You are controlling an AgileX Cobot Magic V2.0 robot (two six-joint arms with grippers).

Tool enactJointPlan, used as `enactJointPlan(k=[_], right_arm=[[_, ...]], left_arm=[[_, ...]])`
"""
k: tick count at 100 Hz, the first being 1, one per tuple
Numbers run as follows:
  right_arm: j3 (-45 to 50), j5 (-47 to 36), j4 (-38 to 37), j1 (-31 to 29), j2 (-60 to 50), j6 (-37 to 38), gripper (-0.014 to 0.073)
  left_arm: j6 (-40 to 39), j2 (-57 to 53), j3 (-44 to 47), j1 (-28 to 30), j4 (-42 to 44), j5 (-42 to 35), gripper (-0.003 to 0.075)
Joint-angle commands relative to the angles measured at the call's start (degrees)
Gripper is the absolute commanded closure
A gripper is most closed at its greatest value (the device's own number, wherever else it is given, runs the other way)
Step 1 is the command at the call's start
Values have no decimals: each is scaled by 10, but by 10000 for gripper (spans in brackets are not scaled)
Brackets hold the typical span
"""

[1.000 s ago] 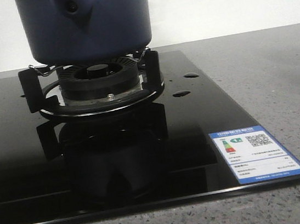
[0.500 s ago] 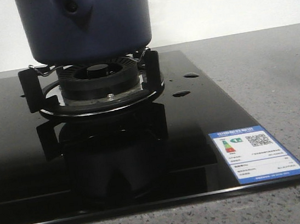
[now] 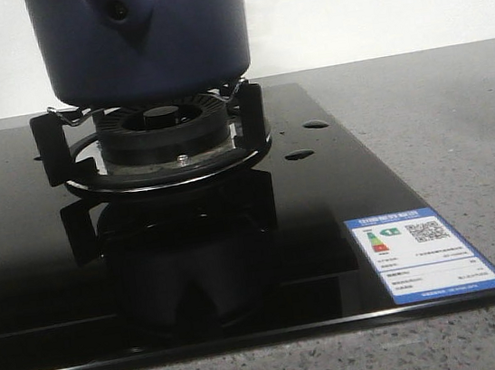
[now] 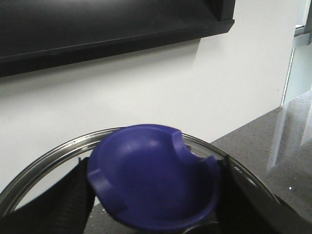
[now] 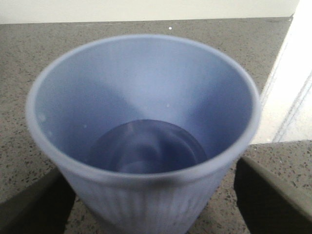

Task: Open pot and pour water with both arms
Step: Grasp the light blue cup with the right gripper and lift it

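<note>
The dark navy pot [image 3: 147,43] stands on the gas burner [image 3: 162,128] in the front view, its handle lug [image 3: 120,10] facing me and its top cut off by the frame. Neither gripper shows there. In the left wrist view my left gripper [image 4: 153,200] is shut on the blue knob [image 4: 151,175] of a glass lid with a metal rim [image 4: 44,158], held in front of the wall. In the right wrist view my right gripper [image 5: 153,195] is closed around a pale blue ribbed cup [image 5: 146,97], upright over the counter.
A black glass stovetop [image 3: 338,182] with a blue label [image 3: 421,253] lies on the speckled grey counter [image 3: 458,121]. A dark range hood [image 4: 97,24] hangs on the white wall above. A window frame [image 4: 302,34] is off to the side.
</note>
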Motion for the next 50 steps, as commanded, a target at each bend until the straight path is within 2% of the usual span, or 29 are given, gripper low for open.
enactJointPlan(k=[1,15,39,50], right_arm=[[-19,-57,-8,-1,-3,0,4],[-19,-69,-10,-1,3,0,29],[-19,-80,-10,-1,3,0,221],[-19,-84,-10,-1,3,0,227]], left_arm=[[-1,-16,-23,1,-41,-18,332],[-1,-16,-23,1,-41,-18,332],[-1,-16,-23,1,-41,-18,332],[-1,-16,-23,1,-41,-18,332]])
